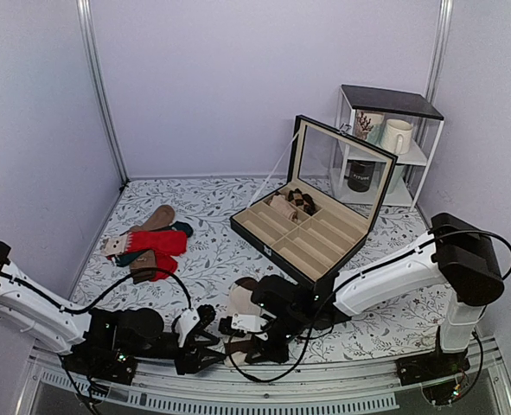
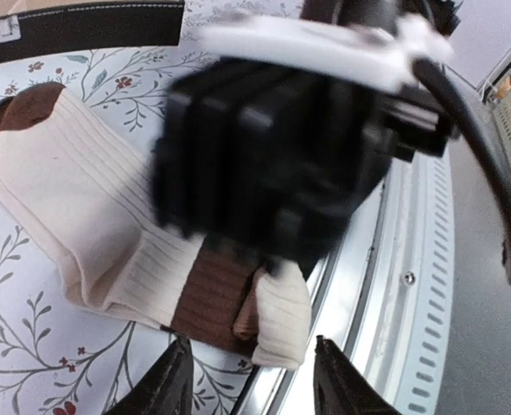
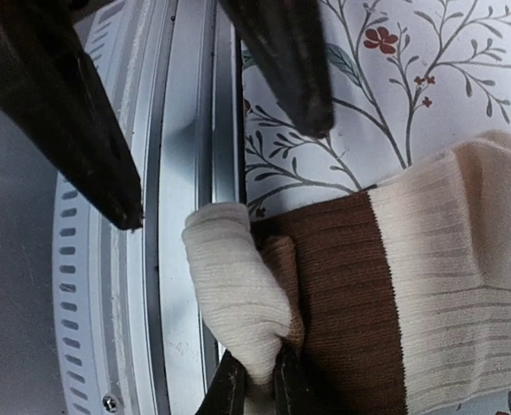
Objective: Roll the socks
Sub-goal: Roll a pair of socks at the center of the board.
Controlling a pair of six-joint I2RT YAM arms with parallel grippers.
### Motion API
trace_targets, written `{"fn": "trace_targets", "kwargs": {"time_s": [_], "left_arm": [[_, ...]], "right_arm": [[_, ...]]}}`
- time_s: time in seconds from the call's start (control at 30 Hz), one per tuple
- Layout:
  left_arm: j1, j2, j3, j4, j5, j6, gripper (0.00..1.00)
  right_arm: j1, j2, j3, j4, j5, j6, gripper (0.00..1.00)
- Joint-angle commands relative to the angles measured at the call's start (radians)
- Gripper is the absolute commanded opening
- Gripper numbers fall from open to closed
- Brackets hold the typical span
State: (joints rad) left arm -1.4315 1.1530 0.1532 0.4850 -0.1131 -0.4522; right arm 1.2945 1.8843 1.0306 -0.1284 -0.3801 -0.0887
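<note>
The socks lie flat at the table's front edge, cream with a brown band and a dark brown end. Their near cream end is folded over into a small roll beside the metal rail. My right gripper is shut on that rolled cream end; in the top view it sits over the socks' near end. My left gripper stands open just left of the roll with nothing between its fingers. The right gripper's blurred black body hides the socks' middle.
The metal rail runs along the table's front edge right beside the roll. Red socks and tan and teal socks lie at the mid left. An open black compartment box and a shelf with mugs stand behind.
</note>
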Motion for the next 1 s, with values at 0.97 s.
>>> {"fn": "trace_targets", "kwargs": {"time_s": [0.97], "left_arm": [[-0.072,0.379,0.072,0.290,-0.001,0.191,0.16]], "right_arm": [[-0.116,0.206,0.076,-0.223,-0.203,0.230,0.04]]}}
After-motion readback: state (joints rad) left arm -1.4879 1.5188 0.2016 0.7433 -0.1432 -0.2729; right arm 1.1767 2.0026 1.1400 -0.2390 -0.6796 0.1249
